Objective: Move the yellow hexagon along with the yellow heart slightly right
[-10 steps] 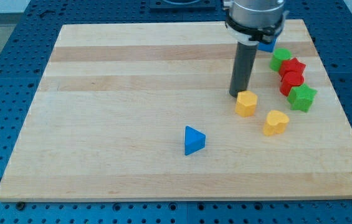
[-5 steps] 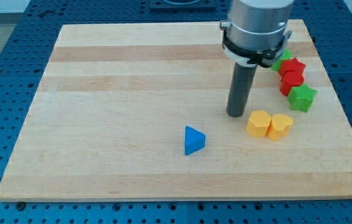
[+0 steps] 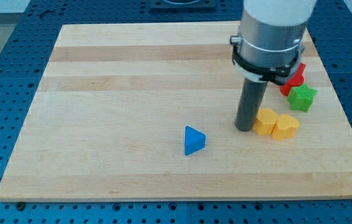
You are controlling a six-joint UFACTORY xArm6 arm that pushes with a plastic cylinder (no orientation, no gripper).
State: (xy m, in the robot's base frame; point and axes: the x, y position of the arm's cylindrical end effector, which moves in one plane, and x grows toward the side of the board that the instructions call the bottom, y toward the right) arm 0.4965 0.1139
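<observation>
The yellow hexagon (image 3: 265,121) lies at the right of the wooden board (image 3: 119,93), touching the yellow heart (image 3: 285,126) on its right. My tip (image 3: 245,128) stands on the board right against the hexagon's left side. The rod rises from there to the wide grey arm body above.
A green star (image 3: 302,98) lies just above and right of the heart, with a red block (image 3: 294,78) above it, partly hidden by the arm. A blue triangle (image 3: 194,140) lies lower down, left of my tip. The board's right edge is near the star.
My tip moved down and right, pushing the yellow hexagon against the heart; both then slid a little to the right. The arm now hides more of the red and green blocks.
</observation>
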